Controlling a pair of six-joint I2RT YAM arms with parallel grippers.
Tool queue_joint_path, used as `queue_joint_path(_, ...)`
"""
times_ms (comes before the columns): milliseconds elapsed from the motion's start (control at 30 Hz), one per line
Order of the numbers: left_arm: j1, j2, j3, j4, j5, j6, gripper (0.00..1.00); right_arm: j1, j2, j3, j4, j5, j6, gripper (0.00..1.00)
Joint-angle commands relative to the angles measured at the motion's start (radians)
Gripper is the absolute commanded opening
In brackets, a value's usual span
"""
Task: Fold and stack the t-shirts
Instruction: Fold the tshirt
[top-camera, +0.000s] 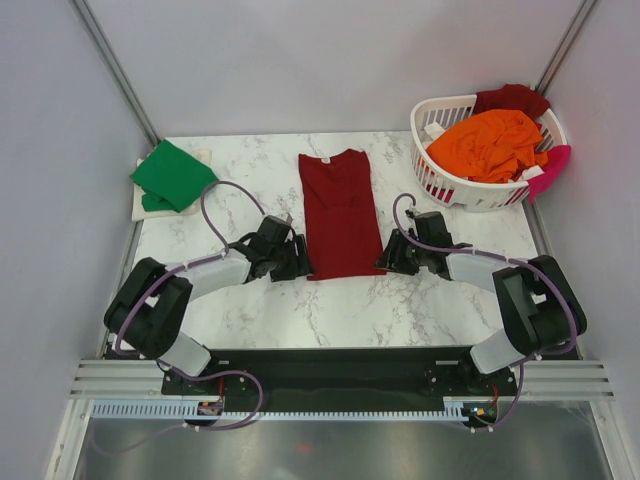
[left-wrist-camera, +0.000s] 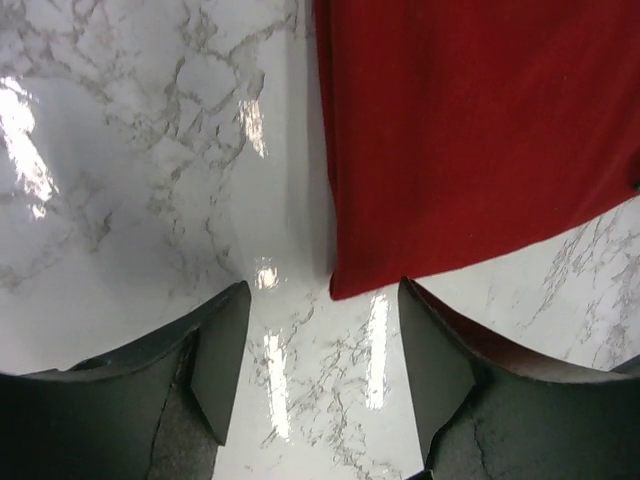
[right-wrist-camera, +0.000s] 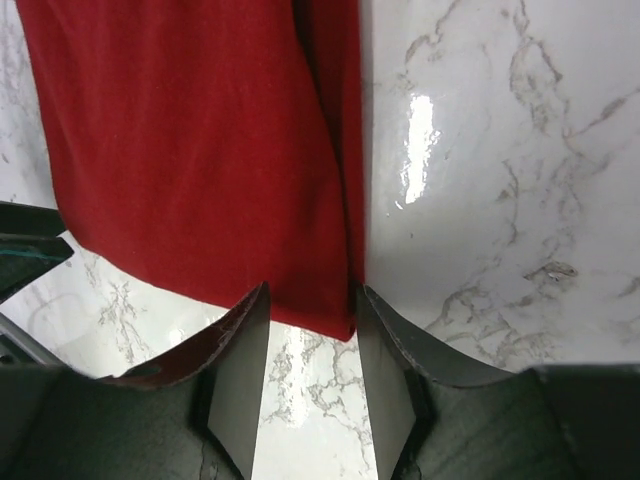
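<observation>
Marble table (top-camera: 250, 310): dark red t-shirt (top-camera: 340, 210) folded lengthwise at centre. Left gripper (top-camera: 297, 262) and right gripper (top-camera: 386, 256) at its near corners, jaws spread, nothing clamped.

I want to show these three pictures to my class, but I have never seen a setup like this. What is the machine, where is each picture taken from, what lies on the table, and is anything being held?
The machine is two robot arms bolted at the near edge of a marble table. One picture looks down from above; the other two come from cameras on each wrist.

A dark red t-shirt lies flat in the middle, sleeves folded in. A folded green t-shirt sits at the far left. A white laundry basket at the far right holds an orange t-shirt and others.

The left gripper and right gripper are open at the red shirt's two near corners. Nothing is held yet.
</observation>
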Motion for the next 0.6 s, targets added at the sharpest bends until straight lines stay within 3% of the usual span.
queue_joint_path(0, 0.007, 0.036, -0.032, 0.109, 0.045, -0.046, 0.67, 0.006, 0.065, -0.068, -0.058, 0.016, -0.008, 0.48)
queue_joint_path(133, 0.007, 0.061, -0.045, 0.148, 0.059, -0.061, 0.61, 0.006, 0.082, -0.073, -0.046, 0.01, -0.008, 0.42)
queue_joint_path(167, 0.007, 0.067, -0.045, 0.152, 0.07, -0.064, 0.51, 0.006, 0.085, -0.074, -0.043, 0.01, -0.01, 0.4)
queue_joint_path(300, 0.007, 0.053, -0.055, 0.154, 0.082, -0.069, 0.31, 0.006, 0.088, -0.071, -0.043, 0.007, -0.011, 0.34)
queue_joint_path(333, 0.007, 0.049, -0.058, 0.154, 0.082, -0.069, 0.23, 0.004, 0.086, -0.07, -0.043, 0.006, -0.013, 0.29)
queue_joint_path(400, 0.007, 0.035, -0.071, 0.152, 0.083, -0.07, 0.15, 0.006, 0.086, -0.07, -0.041, 0.006, -0.013, 0.23)
queue_joint_path(433, 0.007, 0.03, -0.075, 0.154, 0.084, -0.069, 0.06, 0.006, 0.088, -0.071, -0.038, 0.0, -0.011, 0.15)
queue_joint_path(533, 0.009, 0.021, -0.089, 0.152, 0.087, -0.069, 0.02, 0.006, 0.083, -0.077, -0.03, -0.025, -0.005, 0.0)
queue_joint_path(567, 0.007, 0.013, -0.101, 0.154, 0.087, -0.069, 0.02, 0.004, 0.071, -0.085, -0.027, -0.028, -0.002, 0.0)
